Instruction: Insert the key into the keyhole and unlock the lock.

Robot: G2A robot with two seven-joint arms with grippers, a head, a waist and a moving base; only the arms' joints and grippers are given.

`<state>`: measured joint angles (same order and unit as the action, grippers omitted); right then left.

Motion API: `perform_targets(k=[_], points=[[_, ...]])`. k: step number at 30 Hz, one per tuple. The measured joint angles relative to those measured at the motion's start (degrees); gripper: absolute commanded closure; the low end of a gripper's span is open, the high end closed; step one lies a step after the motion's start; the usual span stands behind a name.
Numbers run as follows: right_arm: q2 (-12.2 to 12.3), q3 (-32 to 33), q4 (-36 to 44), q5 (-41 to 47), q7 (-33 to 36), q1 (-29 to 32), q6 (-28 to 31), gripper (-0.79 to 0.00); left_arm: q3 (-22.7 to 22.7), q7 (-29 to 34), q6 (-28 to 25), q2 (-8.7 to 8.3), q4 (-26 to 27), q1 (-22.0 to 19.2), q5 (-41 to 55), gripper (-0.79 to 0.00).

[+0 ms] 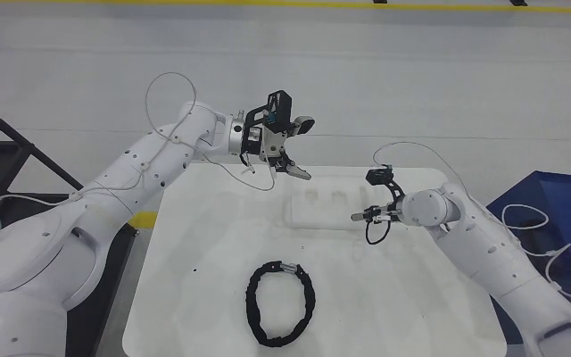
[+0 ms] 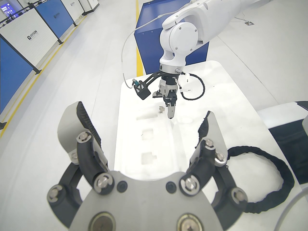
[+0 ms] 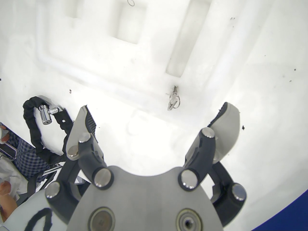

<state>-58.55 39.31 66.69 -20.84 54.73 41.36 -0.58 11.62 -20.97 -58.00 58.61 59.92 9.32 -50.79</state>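
A single key (image 3: 173, 99) is pictured on the foam tray (image 3: 96, 56), just off its long slot's end and lengthwise in line with it, squarely before the nearer, wide-spread right gripper (image 3: 156, 108), with the one chain lock (image 1: 254, 303) beside the tray and the left gripper (image 2: 144, 109), equally spread, held farther off.

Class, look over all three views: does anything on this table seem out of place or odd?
Yes: the key is in no recess of the foam tray. It sits on the tray's rim just beyond the end of the long slot, apparently stuck into the foam. A small loose ring lies at the middle recess.
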Motion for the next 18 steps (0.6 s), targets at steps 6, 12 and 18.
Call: perform_targets(k=[6,12,18], points=[[-1.1,-0.3,-3.0,1.6,-0.9,-0.4,1.5,-0.659,0.0,0.0,0.0,0.00,0.0,0.0,0.0,-0.785],[-1.7,-0.2,-4.0,0.8,-1.2,-0.6,0.4,-0.382,0.0,0.0,0.0,0.00,0.0,0.0,0.0,-0.785],[-1.9,0.4,-3.9,-0.2,-0.7,-0.3,-0.5,-0.336,0.0,0.0,0.0,0.00,0.0,0.0,0.0,-0.785]])
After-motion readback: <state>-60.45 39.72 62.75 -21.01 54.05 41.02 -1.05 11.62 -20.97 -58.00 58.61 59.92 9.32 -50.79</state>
